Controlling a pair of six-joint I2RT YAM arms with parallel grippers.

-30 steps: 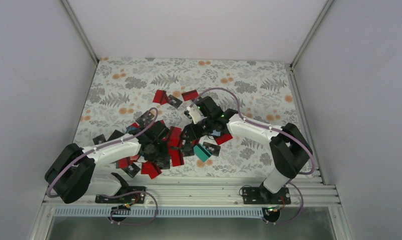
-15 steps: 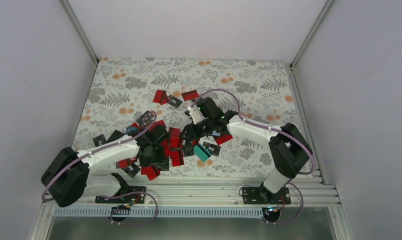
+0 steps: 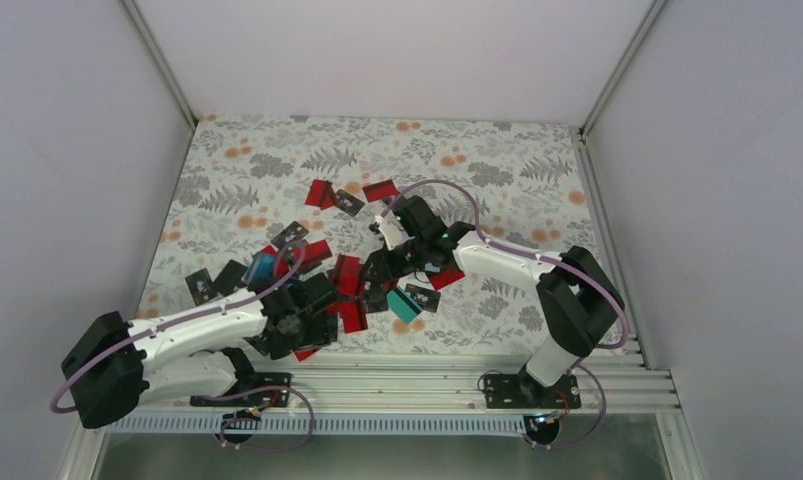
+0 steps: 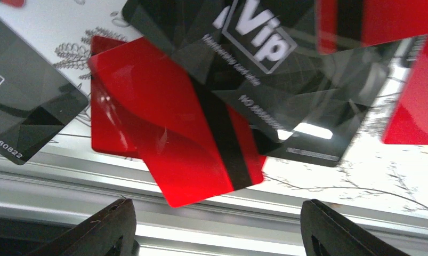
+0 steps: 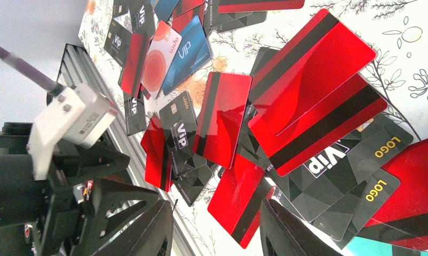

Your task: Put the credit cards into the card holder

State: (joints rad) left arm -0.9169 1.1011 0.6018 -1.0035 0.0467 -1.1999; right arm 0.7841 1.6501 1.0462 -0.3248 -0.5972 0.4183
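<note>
Cards (image 3: 349,290) lie in a loose, overlapping heap at the middle of the counter (image 3: 497,160). Most are red and some black, with a teal one (image 3: 402,305) on the heap's right side. I cannot pick out the holder for certain; a plain dark rectangle (image 3: 229,274) just left of the heap may be it.

The left jaws stand wide apart with nothing between them, low at the near edge of the heap. Their fingertips (image 4: 115,226) frame a red striped card (image 4: 185,144) whose near corner reaches over the rail (image 4: 41,184). The right jaws are also apart and empty, over the heap's right part.

The step in hand looks like lifting one card with the left jaws. A flat card gives little to pinch, so the corner over the rail is probably the best purchase: come in low, close across the short width and take that card alone. A black VIP card (image 4: 265,69) overlaps its far end, seemingly on top, and may drag along or slide off. Drawing the red card toward the rail first should free it.

Neighbouring cards crowd both sides of the left jaws, so a double pick is likely. In the right wrist view the left wrist's white box (image 5: 73,122) and cable (image 5: 19,64) sit near, so the arms have little room to pass each other.
</note>
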